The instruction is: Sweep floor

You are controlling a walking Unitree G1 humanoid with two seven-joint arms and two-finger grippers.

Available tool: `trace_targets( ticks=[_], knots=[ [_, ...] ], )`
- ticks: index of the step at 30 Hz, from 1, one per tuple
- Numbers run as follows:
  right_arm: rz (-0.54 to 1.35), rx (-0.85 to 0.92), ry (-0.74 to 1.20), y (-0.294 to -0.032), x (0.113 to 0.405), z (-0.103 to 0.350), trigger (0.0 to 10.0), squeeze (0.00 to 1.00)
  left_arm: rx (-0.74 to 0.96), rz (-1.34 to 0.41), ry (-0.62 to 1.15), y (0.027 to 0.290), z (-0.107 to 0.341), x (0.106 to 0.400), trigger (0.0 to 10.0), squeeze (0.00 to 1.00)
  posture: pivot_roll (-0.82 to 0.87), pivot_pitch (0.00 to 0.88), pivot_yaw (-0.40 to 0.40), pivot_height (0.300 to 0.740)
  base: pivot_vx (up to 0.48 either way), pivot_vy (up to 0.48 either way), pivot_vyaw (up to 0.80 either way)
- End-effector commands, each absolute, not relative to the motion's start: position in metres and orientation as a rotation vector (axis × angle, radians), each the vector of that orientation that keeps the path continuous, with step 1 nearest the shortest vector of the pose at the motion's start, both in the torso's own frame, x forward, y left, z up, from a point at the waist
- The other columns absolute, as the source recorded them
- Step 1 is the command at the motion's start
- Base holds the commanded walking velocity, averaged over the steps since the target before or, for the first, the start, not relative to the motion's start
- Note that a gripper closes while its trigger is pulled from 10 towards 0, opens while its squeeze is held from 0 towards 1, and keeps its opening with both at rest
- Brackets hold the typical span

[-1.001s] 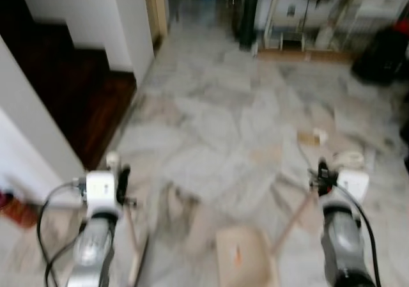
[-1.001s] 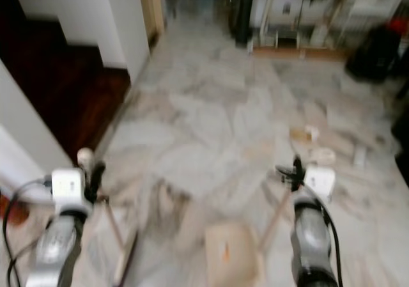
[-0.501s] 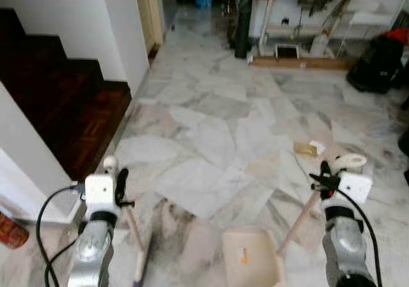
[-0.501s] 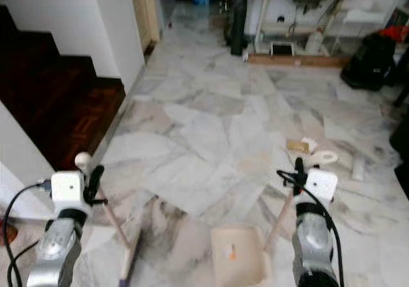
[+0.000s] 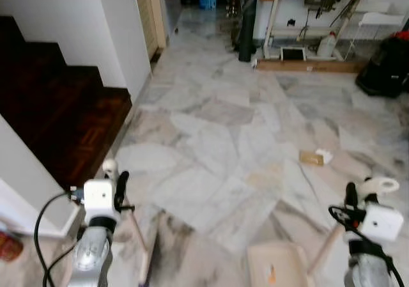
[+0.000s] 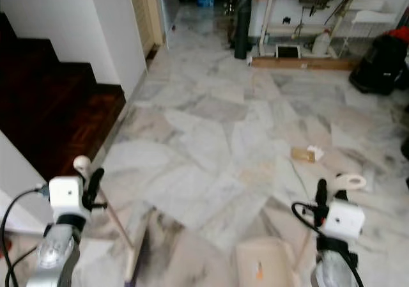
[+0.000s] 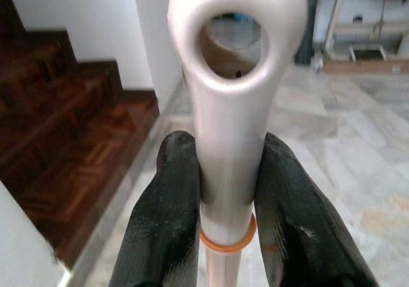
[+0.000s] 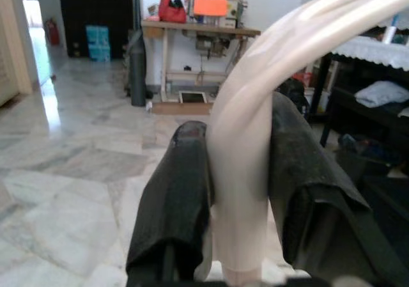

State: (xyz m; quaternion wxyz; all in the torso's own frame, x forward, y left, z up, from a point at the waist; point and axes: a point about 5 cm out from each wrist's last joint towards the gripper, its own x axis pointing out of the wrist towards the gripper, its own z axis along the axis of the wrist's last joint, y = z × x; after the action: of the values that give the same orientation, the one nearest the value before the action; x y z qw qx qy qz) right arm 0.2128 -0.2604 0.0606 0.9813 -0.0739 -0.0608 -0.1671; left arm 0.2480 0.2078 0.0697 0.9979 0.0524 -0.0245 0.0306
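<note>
— what have my pincers got?
— my left pincer (image 7: pixel 227 191) is clenched on the broom handle (image 7: pixel 231 108); the broom (image 6: pixel 135 252) slants down to the marble floor (image 5: pixel 211 153) just beside it. my right pincer (image 8: pixel 239 191) squeezes the dustpan handle (image 8: pixel 255 140).
— and the dustpan?
— the dustpan (image 6: pixel 263 269) sits low between both pincers. a paper scrap (image 6: pixel 307 153) lies ahead of the right one, well apart.

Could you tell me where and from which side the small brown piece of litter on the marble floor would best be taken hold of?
The brown litter lies flat on the marble floor, so I would come from straight above and pinch across its narrow width. A white scrap touches its right end, so the bare left half looks easier. Both pincers are occupied: left pincer on the broom handle, right pincer on the dustpan handle.
</note>
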Motion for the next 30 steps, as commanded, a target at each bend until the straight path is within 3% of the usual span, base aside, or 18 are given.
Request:
trace_targets(
  ticks=[1,10,30],
  knots=[
    [-0.349,-0.140,-0.179,-0.258,0.212,0.076,10.0,0.00,0.124,0.050,-0.096,0.208,0.079,0.247,10.0,0.00,-0.03,0.000,0.011,0.740,0.262,0.000,0.00],
    [-0.360,-0.138,-0.161,-0.256,0.207,0.079,10.0,0.00,0.136,0.053,-0.090,0.210,0.079,0.239,10.0,0.00,-0.03,0.000,0.006,0.740,0.265,0.000,0.00],
    [-0.389,-0.108,-0.140,-0.261,0.223,0.090,10.0,0.00,0.157,0.100,-0.116,0.223,0.091,0.255,10.0,0.00,-0.02,0.000,-0.013,0.740,0.264,0.000,0.00]
  ],
)
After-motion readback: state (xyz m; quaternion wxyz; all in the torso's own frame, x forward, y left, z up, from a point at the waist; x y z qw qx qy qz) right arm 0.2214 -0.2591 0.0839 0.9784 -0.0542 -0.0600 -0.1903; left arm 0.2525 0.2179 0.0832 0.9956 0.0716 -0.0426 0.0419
